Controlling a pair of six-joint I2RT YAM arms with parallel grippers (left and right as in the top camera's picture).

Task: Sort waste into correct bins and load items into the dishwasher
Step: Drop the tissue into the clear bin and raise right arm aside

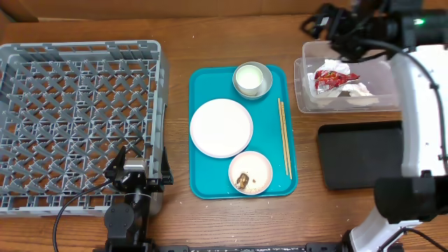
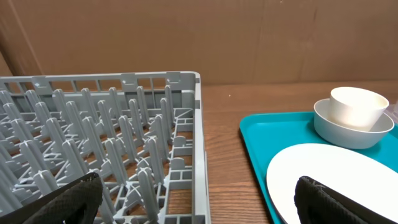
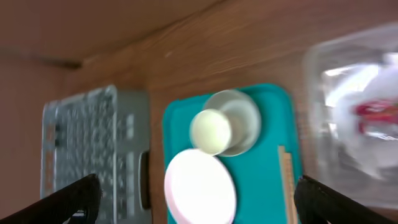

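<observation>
The grey dishwasher rack (image 1: 77, 119) fills the left of the table. My left gripper (image 1: 140, 166) sits open at the rack's near right corner, with nothing between its fingers (image 2: 68, 202). On the teal tray (image 1: 203, 91) lie a white plate (image 1: 221, 127), a cup (image 1: 249, 75) nested in a bowl (image 1: 264, 85), a second bowl (image 1: 255, 166) holding a brown food lump (image 1: 243, 181), and chopsticks (image 1: 284, 136). The clear tub (image 1: 304, 84) holds the red wrapper (image 1: 329, 77) and tissue (image 1: 358, 89). My right gripper (image 1: 323, 26) hangs open and empty, high by the tub's far left corner.
A black tray (image 1: 360, 154) lies to the right of the teal tray, in front of the tub. The right arm's white links (image 1: 420, 119) reach over the black tray's right side. A brown wall (image 2: 199, 37) stands behind the table. The right wrist view is blurred.
</observation>
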